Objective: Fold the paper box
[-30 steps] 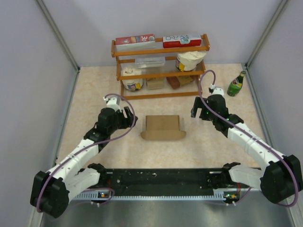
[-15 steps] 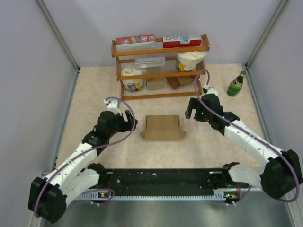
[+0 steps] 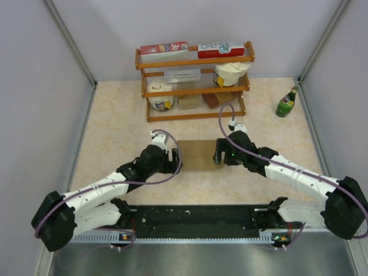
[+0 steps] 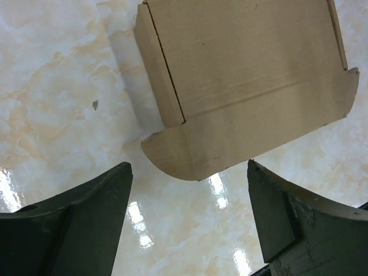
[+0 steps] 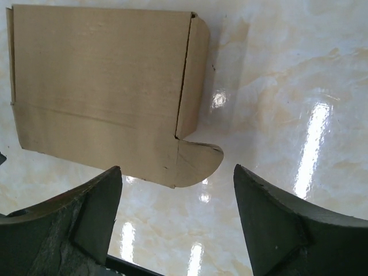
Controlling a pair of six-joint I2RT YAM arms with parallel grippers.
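Observation:
The paper box (image 3: 198, 154) is a flat brown cardboard piece lying on the marble table, with narrow side flaps and rounded tabs at its near corners. My left gripper (image 3: 175, 164) hovers open at its near left corner. In the left wrist view the box (image 4: 241, 80) fills the top, and its rounded tab sits between the spread dark fingers (image 4: 92, 218) of the left gripper (image 4: 188, 167). My right gripper (image 3: 219, 153) stands open at the near right corner. The right wrist view shows the box (image 5: 98, 86) and that tab just ahead of the right gripper (image 5: 177, 168). Neither gripper holds anything.
A wooden shelf (image 3: 195, 80) at the back carries red-and-white cartons, tubs and small items. A green bottle (image 3: 287, 102) stands at the back right. A black rail (image 3: 195, 218) runs along the near edge. Grey walls close in both sides.
Both arms have swung inward from either side and now reach the box's near corners. The right jaws have narrowed slightly. The box has not moved.

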